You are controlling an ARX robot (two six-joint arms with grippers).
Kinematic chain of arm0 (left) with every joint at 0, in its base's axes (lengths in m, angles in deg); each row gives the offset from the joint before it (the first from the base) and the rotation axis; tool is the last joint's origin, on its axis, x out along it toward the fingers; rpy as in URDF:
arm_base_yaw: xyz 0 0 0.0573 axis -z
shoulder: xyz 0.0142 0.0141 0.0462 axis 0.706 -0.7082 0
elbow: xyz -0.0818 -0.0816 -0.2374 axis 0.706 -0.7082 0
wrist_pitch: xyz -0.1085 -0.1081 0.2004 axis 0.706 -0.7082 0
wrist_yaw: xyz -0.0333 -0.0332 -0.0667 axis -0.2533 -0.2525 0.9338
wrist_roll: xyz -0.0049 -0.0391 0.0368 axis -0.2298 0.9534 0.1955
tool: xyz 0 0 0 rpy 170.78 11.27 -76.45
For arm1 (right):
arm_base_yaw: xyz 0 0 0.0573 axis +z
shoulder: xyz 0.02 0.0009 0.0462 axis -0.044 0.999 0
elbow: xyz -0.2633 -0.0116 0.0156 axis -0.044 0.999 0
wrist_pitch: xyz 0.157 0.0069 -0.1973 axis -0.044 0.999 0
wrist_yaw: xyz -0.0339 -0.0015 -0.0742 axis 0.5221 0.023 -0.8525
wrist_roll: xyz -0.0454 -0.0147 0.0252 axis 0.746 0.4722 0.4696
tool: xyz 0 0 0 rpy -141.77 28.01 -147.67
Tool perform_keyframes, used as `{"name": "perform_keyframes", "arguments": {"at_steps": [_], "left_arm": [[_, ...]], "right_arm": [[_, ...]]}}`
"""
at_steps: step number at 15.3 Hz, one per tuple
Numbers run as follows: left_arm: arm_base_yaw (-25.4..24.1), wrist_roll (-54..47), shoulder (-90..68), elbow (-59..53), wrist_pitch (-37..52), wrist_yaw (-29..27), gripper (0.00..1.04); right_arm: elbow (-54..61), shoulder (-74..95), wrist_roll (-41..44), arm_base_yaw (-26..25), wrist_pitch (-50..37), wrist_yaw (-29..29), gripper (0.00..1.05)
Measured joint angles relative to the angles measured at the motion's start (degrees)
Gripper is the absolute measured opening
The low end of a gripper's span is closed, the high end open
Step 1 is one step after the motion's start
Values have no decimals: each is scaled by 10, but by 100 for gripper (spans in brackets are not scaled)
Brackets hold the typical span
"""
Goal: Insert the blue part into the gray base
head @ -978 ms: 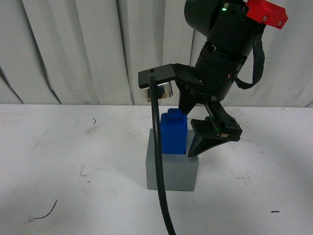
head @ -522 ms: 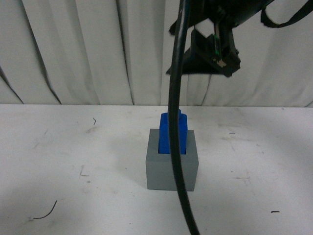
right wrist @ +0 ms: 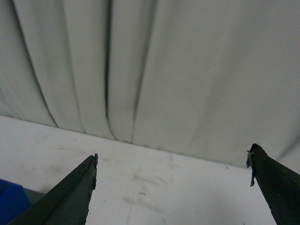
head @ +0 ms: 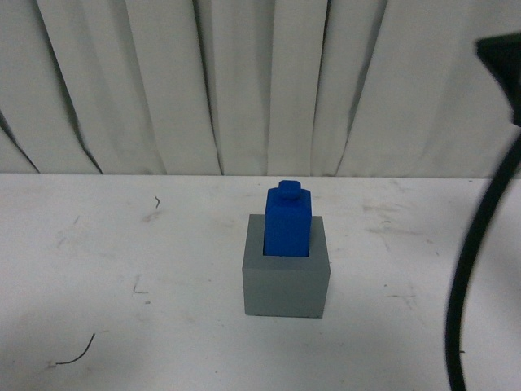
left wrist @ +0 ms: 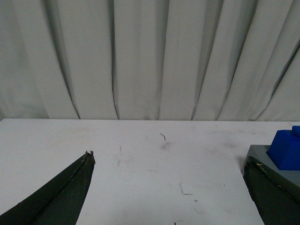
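Front view: the blue part stands upright in the square recess of the gray base, its lower portion hidden inside the recess and its upper portion, with the small rounded knob on top, rising above the rim. The gray base rests on the white counter, near the middle of the view, in front of a pleated white curtain. Nothing touches the block or the base. A black cable curves down the right edge of the view, blurred, and hangs well apart from the base. A short dark wire scrap lies on the counter toward the near left.

Left wrist view: the left gripper has its two dark fingers spread wide apart with nothing between them but bare counter. One corner of the gray base and a corner of the blue part appear just beside one finger, at the picture's edge.

Right wrist view: the right gripper likewise has its fingers spread wide and empty, facing the curtain. A sliver of the blue part shows at the picture's lower corner, beside one finger.
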Motion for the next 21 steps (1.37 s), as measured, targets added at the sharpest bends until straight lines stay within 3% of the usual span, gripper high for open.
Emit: {"name": "perform_keyframes", "arguments": {"at_steps": [2, 3, 4, 7, 10, 12, 17, 21], "left_arm": [[0, 0, 0, 0, 0, 0, 98], [0, 0, 0, 0, 0, 0, 98], [0, 0, 0, 0, 0, -1, 98], [0, 0, 0, 0, 0, 0, 98], [0, 0, 0, 0, 0, 0, 98], [0, 0, 0, 0, 0, 0, 98], [0, 0, 0, 0, 0, 0, 98], [0, 0, 0, 0, 0, 0, 98]], "right_arm": [[122, -50, -46, -51, -58, -10, 96], [175, -76, -67, -72, -104, -47, 86], [227, -150, -81, -82, -79, -69, 73], [339, -407, -94, -81, 81, -67, 36], [344, -755, -95, -81, 390, -68, 2], [344, -824, -97, -81, 443, -67, 2], [344, -824, -96, -81, 445, -67, 4], [344, -824, -97, -81, 445, -67, 55]]}}
